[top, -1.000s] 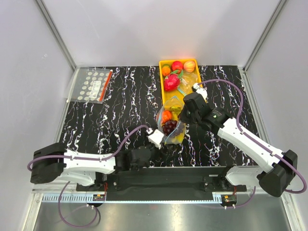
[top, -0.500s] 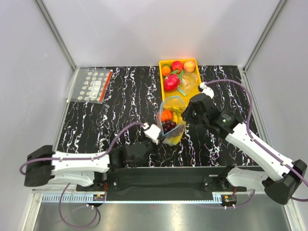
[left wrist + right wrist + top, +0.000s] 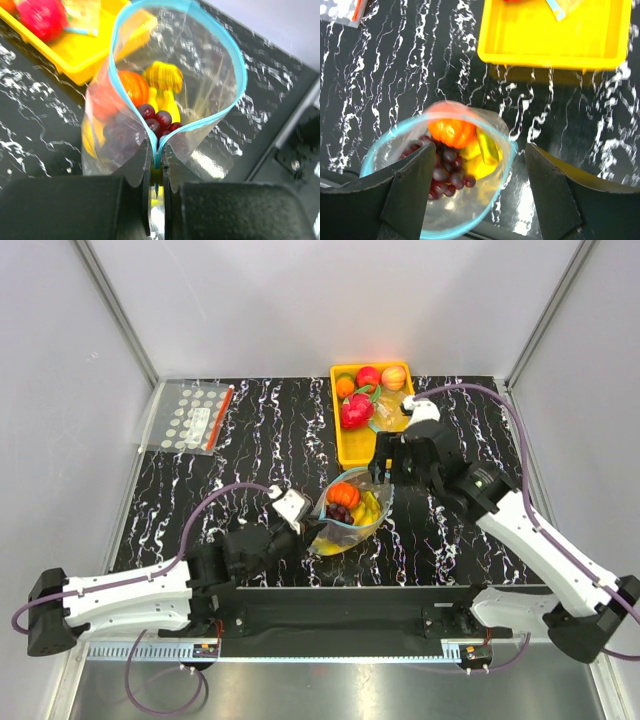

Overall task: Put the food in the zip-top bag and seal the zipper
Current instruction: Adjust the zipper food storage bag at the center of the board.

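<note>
Left gripper [image 3: 155,161], low centre of the left wrist view: fingers narrow, clamped on one end of the zipper [image 3: 118,59], where the two teal lips meet. The zip-top bag [image 3: 352,520] sits lower centre of the top view, on the table [image 3: 250,440], tilted and held up, with its mouth gaping in a wide loop.

Inside it: grapes [image 3: 157,120], orange-red fruit [image 3: 131,86] and bananas [image 3: 487,146].

Right gripper [image 3: 480,148]: fingers spread wide, holding nothing, hovering over the bag mouth.

Step, as I judge it: loading looks finished and sealing is not yet begun. Next move probably calls for the right gripper to drop to the strip, pull the loop flat against the left's hold, then press the lips shut along their length.

Farther up: yellow tray [image 3: 352,447] holding other toys; dotted bag [image 3: 195,418] at upper left.

Hard to make out: the lemon, which I cannot separate from the other yellow pieces. The bag's bottom is hidden behind the left fingers. The right finger bases are cut off at the frame's lower edge. There is a clear packet in the tray, but its contents are unreadable.
</note>
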Controlling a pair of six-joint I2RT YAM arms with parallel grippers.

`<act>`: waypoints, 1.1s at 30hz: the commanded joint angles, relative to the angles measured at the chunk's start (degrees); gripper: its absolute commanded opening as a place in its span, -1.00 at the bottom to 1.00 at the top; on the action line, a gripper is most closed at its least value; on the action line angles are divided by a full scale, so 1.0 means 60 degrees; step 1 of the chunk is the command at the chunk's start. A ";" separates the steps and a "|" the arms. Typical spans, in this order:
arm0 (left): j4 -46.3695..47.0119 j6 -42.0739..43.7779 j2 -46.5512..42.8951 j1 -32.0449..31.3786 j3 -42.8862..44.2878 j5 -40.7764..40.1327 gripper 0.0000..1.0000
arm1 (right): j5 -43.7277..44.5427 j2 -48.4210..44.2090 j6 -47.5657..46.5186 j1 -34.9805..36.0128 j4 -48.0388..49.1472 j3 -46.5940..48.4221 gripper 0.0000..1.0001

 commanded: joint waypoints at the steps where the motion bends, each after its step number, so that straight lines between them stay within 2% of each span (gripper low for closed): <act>1: 0.0345 -0.0232 -0.0256 0.0025 -0.0147 0.0525 -1.00 | -0.0572 0.0713 -0.1210 -0.0046 -0.0580 0.0816 0.58; 5: 0.0127 -0.0189 -0.0505 0.0039 -0.0162 0.0452 -1.00 | -0.0676 0.1533 -0.1532 -0.0046 -0.1064 0.1036 0.61; 9: -0.0152 -0.0159 -0.0637 0.0039 -0.0074 0.0466 -1.00 | -0.0705 0.1681 -0.1868 -0.0075 -0.0963 0.0773 0.69; 11: -0.0269 -0.0159 -0.0725 0.0039 -0.0089 0.0467 -1.00 | -0.0924 0.1696 -0.2001 -0.0060 -0.0831 0.0627 0.65; 13: -0.0358 -0.0159 -0.0784 0.0039 -0.0103 0.0437 -1.00 | -0.0867 0.1900 -0.2060 -0.0075 -0.0830 0.0641 0.30; 15: -0.0416 -0.0159 -0.0872 0.0040 -0.0176 0.0379 -1.00 | -0.0779 0.2032 -0.1987 -0.0119 -0.0903 0.0714 -0.15; 16: -0.0431 -0.0203 -0.0915 0.0054 -0.0205 0.0350 -1.00 | -0.0648 0.2105 -0.1929 -0.0148 -0.0918 0.0729 -0.62; 18: -0.0446 -0.0218 -0.0989 0.0040 -0.0380 0.0379 -0.58 | -0.0661 0.2150 -0.1841 -0.0265 -0.0933 0.0787 -0.87; 20: -0.0358 -0.0233 -0.1164 0.0054 -0.0556 0.0422 -0.22 | -0.0603 0.2223 -0.1782 -0.0353 -0.1093 0.0948 -0.99; 21: -0.0285 -0.0218 -0.1208 0.0040 -0.0760 0.0452 0.04 | -0.0603 0.2281 -0.1767 -0.0382 -0.1196 0.1021 -1.00; 24: 0.0110 -0.0174 -0.1428 0.0040 -0.1199 0.0613 0.39 | -0.0500 0.2545 -0.1767 -0.0485 -0.1620 0.1329 -1.00; 28: 0.0637 0.0015 -0.1545 0.0054 -0.1757 0.0744 0.66 | -0.0617 0.2721 -0.1694 -0.0529 -0.1768 0.1403 -1.00; 30: 0.1018 0.0104 -0.1633 0.0039 -0.2094 0.0716 0.67 | -0.0690 0.2677 -0.1679 -0.0544 -0.1710 0.1330 -1.00; 33: 0.1852 0.0425 -0.1823 0.0039 -0.2578 0.0759 0.57 | -0.0720 0.2633 -0.1664 -0.0529 -0.1680 0.1271 -1.00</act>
